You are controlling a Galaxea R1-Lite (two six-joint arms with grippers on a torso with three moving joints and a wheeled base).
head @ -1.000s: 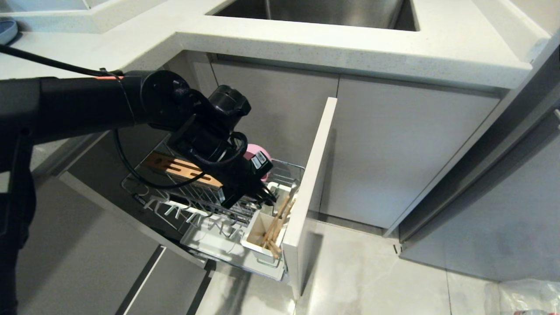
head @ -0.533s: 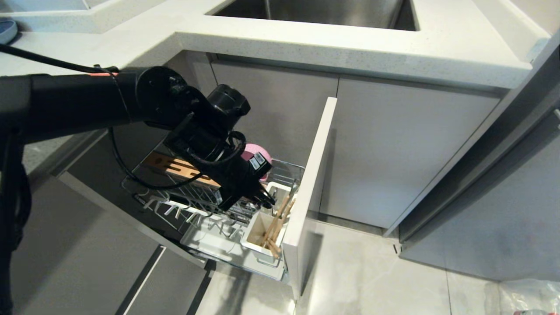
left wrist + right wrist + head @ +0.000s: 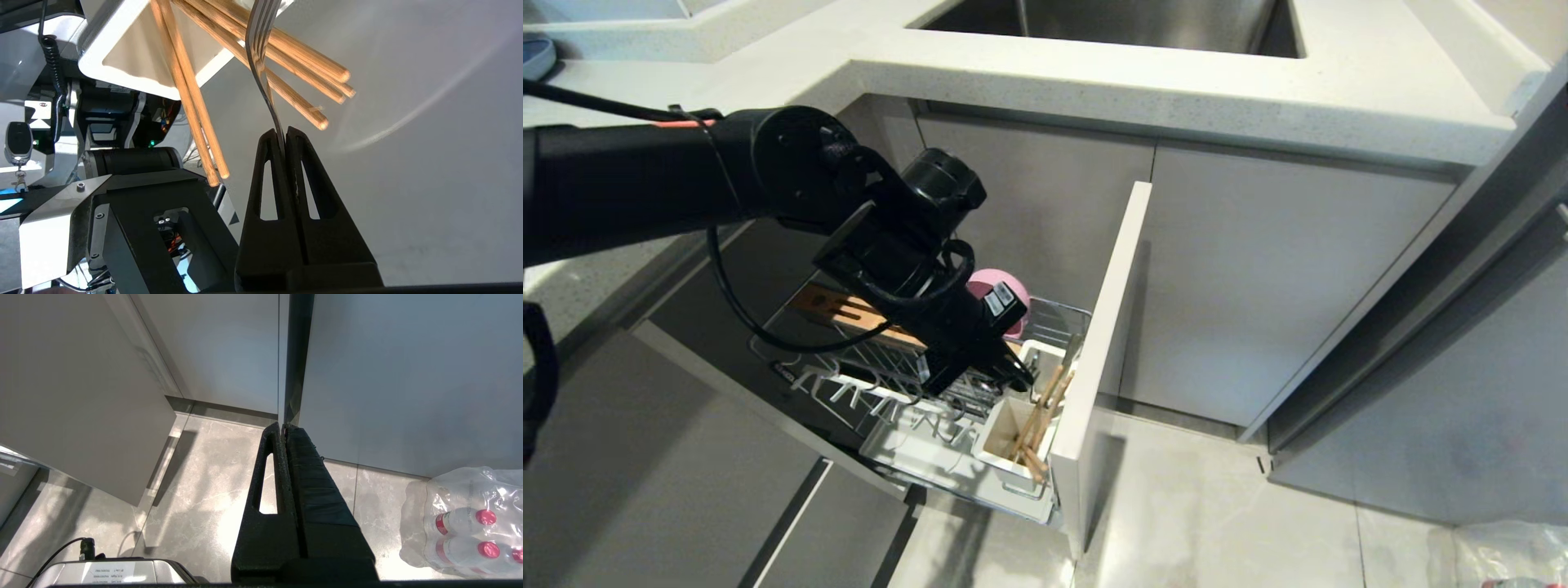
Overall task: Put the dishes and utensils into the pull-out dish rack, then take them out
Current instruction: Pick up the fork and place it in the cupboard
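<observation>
Your left gripper point(image 3: 284, 132) is clamped on the fork point(image 3: 258, 49) at the caddy point(image 3: 1005, 437); chopsticks point(image 3: 1039, 416) and bowl point(image 3: 1005, 294) sit racked (right gripper point(image 3: 283, 428) closed, idle); load or unload unclear

Head view looks down on chopsticks point(image 3: 1039, 412); left wrist sees them close.

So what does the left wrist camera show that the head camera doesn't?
Only the wrist view shows the left tool shut on a fork, tines away from the fingers. Only the head view shows the pulled-out rack, the pink bowl behind the arm, the counter and sink. Both show the chopsticks leaning in the white caddy.
</observation>
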